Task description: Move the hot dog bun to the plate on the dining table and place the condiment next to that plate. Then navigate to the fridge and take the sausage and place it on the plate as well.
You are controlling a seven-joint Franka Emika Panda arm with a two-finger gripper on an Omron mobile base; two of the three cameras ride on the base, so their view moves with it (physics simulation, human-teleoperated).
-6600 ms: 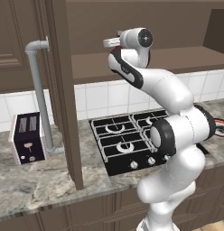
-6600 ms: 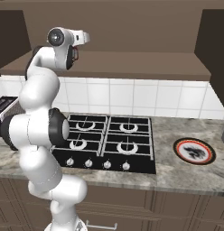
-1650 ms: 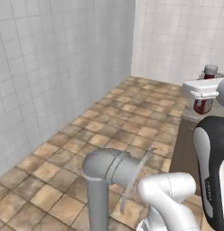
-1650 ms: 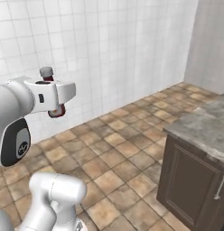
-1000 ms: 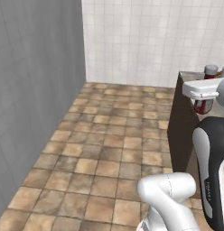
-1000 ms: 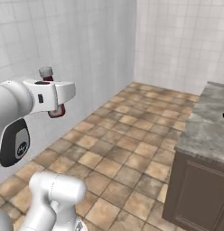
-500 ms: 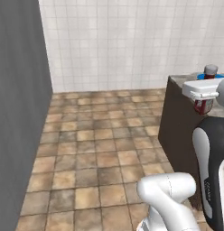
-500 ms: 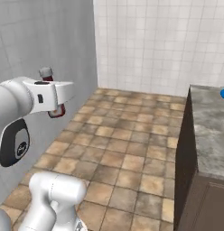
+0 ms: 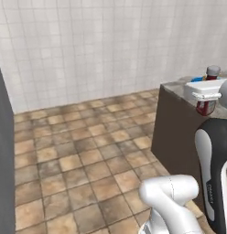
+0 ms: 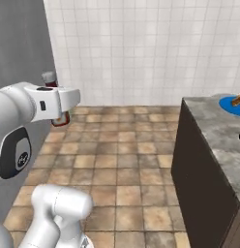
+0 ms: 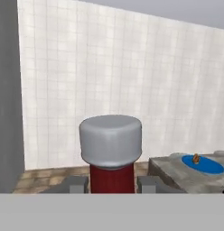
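Observation:
My gripper (image 11: 112,184) is shut on the condiment (image 11: 111,177), a dark red ketchup bottle with a pale grey cap, held upright. The same bottle (image 9: 206,107) hangs below the white hand at the right edge of the left base view, and the bottle (image 10: 60,118) sits at mid-left in the right base view. Ahead to the right stands the dining table (image 10: 212,124) with its marbled top and dark base. On its far part lies the blue plate (image 10: 232,105) with the orange-tan hot dog bun (image 10: 237,100) on it. In the hand view, plate (image 11: 205,165) and bun (image 11: 195,158) are at lower right.
A brown tiled floor (image 10: 123,160) stretches between me and a white tiled wall (image 9: 101,50). A tall dark grey upright surface (image 10: 20,43) stands at the left. The table's dark side panel (image 9: 175,132) is close to the arm.
The whole picture has swung as the base turned: the grey surface slid left, and the table end with the blue plate and bun came into view. The bottle stays in the gripper.

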